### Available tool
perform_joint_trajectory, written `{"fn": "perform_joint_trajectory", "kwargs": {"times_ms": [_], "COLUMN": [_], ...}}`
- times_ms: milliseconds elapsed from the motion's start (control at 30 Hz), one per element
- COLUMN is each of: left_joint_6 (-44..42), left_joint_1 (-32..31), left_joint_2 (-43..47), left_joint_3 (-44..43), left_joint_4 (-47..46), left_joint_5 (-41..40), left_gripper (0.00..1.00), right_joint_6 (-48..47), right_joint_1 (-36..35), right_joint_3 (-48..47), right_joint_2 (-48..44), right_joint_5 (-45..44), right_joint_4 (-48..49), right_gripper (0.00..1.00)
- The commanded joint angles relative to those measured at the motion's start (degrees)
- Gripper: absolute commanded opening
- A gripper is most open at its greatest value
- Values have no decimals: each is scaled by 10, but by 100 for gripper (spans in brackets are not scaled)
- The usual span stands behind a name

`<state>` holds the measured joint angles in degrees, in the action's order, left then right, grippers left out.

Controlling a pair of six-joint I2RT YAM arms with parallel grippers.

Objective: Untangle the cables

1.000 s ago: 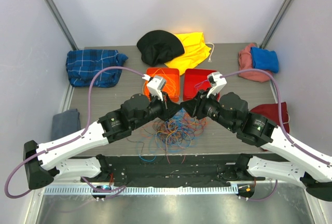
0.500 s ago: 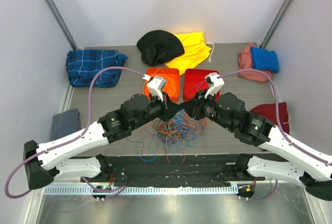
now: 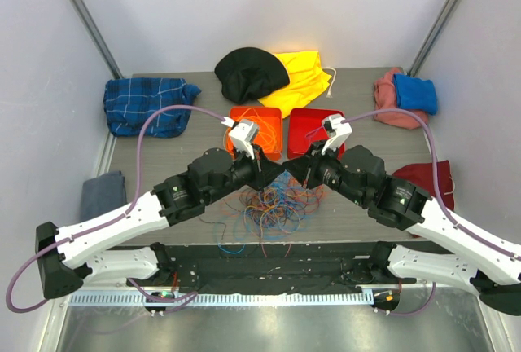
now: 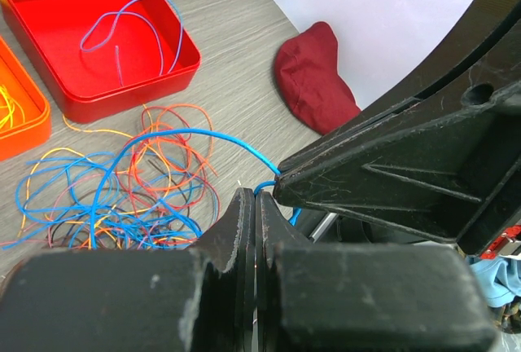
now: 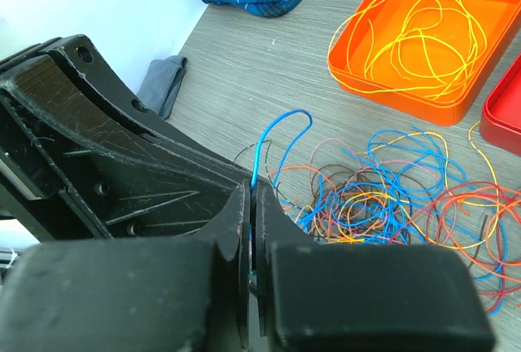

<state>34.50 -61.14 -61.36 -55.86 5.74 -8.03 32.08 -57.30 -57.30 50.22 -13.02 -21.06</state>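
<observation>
The left pincer (image 4: 252,199) is pressed together on a blue cable (image 4: 187,130) at its tips. Below and between the arms, the other cables (image 3: 273,205) lie tangled on the desk (image 3: 163,156), just in front of an orange tray (image 5: 456,101) holding yellow wires and a red tray (image 4: 122,91) holding one blue wire. The right pincer (image 5: 251,193), tip to tip with the left, also pinches the blue cable.

The right hand (image 5: 251,205) is pinched tight on a thin blue wire (image 5: 285,114) that loops up. Beyond it, a messy pile of thin coloured wires (image 5: 383,201) lies on the grey wooden worktop (image 5: 269,59). A square orange plastic tray (image 5: 407,101) nearby has yellow wires (image 5: 415,34) inside.
</observation>
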Motion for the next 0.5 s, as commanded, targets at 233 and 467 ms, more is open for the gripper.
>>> {"fn": "perform_joint_trajectory", "kwargs": {"times_ms": [233,467], "left_joint_6": [-3,-2], "left_joint_1": [0,0], "left_joint_2": [10,5], "left_joint_3": [-4,-6], "left_joint_4": [39,85], "left_joint_5": [-82,-136], "left_gripper": [0,0], "right_joint_6": [-30,-33], "right_joint_1": [-2,-2], "right_joint_3": [-58,-69], "right_joint_2": [-32,-42], "right_joint_5": [-45,-54], "right_joint_4": [-37,-50], "right_gripper": [1,1]}}
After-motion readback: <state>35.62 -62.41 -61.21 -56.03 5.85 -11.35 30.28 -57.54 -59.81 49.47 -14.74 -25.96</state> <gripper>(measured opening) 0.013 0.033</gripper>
